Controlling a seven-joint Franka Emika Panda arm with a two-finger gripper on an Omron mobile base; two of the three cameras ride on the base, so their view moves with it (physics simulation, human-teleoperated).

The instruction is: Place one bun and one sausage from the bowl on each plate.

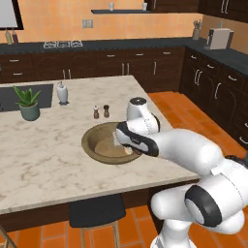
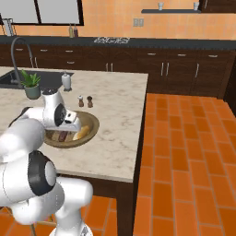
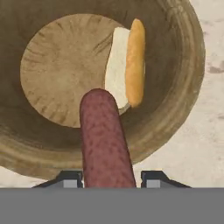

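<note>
worktop [image 1: 58,160] carries the bowl [image 3: 183,87], set near the edge within arm reach. claw [image 3: 111,179] hangs over the bowl, clamped on a sausage [image 3: 105,140] w/ tips either side, prob to carry it off. bun [image 3: 133,61] lies inside, by the wall.
</note>
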